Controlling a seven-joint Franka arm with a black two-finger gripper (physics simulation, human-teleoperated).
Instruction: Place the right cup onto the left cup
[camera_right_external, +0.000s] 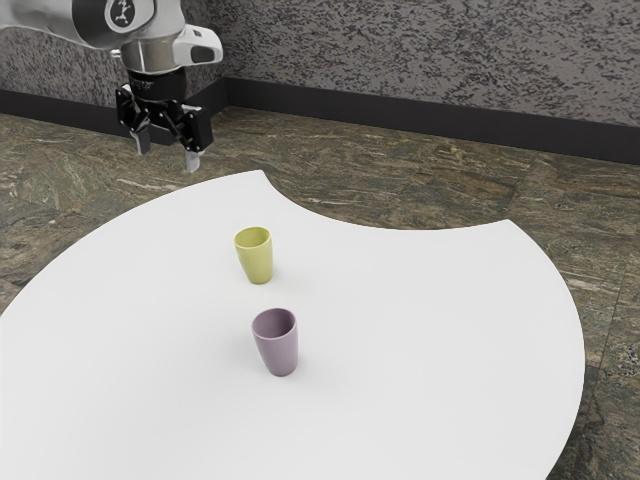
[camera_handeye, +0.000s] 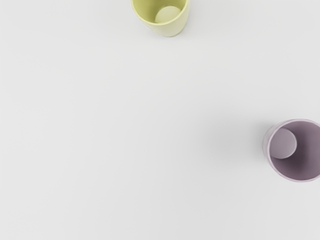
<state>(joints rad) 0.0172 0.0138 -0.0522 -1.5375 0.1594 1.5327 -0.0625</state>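
Standing apart, yellow cup and purple cup clear table edge.

The arm reaches in from the exterior view's upper left, its pale upper stretch running nearly level to a dark round joint cap with a light emblem. Below that, the white wrist drops down, a blunt white housing jutting toward the exterior view's right. The black tool hangs beneath, pointing downward, its two pale-tipped fingers parted, with open space between them.
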